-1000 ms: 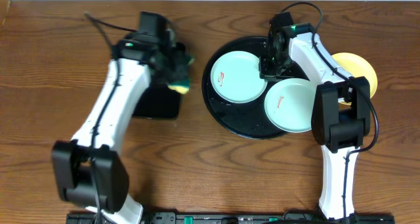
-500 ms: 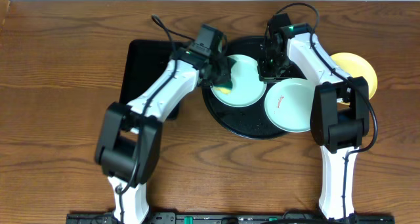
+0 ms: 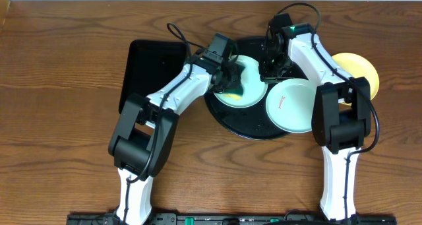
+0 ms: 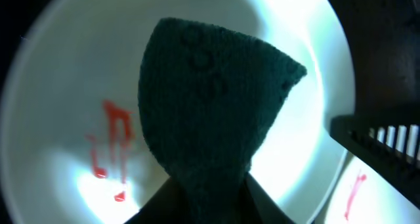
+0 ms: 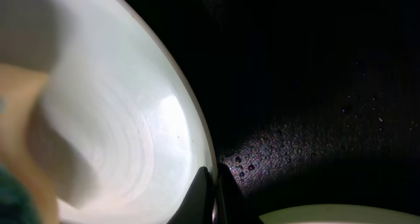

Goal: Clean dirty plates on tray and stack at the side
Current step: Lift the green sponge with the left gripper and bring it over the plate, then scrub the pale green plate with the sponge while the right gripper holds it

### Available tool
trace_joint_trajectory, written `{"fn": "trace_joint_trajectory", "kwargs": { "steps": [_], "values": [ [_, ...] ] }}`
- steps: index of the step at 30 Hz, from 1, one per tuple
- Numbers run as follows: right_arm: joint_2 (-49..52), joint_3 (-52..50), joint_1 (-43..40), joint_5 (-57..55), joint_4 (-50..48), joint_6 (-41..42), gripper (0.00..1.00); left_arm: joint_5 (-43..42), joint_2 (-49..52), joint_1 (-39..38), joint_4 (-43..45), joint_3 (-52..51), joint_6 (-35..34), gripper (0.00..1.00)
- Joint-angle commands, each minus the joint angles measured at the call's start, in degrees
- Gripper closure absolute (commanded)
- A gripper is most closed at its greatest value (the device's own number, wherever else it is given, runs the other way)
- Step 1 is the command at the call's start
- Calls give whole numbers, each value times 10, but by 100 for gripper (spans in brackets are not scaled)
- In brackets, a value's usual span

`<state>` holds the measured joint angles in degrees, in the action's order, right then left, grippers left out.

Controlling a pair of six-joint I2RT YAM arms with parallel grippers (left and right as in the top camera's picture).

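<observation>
One tray (image 3: 245,124) holds two mint plates, left plate (image 3: 252,86) at 10 o'clock, right plate (image 3: 290,107) at 4; one yellow plate (image 3: 361,70) lies outside at 3. Left claw (image 3: 227,84) clamps one sponge (image 4: 203,99); right claw (image 5: 214,184) closed on the left plate's rim.

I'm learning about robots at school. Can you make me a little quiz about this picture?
1. True or false: the yellow plate sits off the round tray.
2. How many plates on the round tray show red marks? A one, B two, C three.
3. Fill in: the left fingers hold a ____ over a plate.
Key: 1 true; 2 B; 3 sponge.
</observation>
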<state>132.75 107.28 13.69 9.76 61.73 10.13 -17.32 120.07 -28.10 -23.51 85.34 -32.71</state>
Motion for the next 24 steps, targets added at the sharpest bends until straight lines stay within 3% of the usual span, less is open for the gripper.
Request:
{"fn": "trace_joint_trajectory", "kwargs": {
  "steps": [1, 8, 15, 20, 24],
  "values": [
    [14, -2, 7, 0, 0, -12, 99, -15, -5, -9, 3, 0, 23, 64],
    [14, -2, 7, 0, 3, -12, 99, 0, -6, -8, 7, 0, 51, 49],
    [14, -2, 7, 0, 5, -12, 99, 91, -21, -5, -2, 1, 137, 49],
    [14, -2, 7, 0, 5, -12, 99, 90, -22, -6, -10, 2, 199, 49],
    [14, -2, 7, 0, 5, -12, 99, 90, -22, -7, -12, 2, 207, 49]
  ]
}}
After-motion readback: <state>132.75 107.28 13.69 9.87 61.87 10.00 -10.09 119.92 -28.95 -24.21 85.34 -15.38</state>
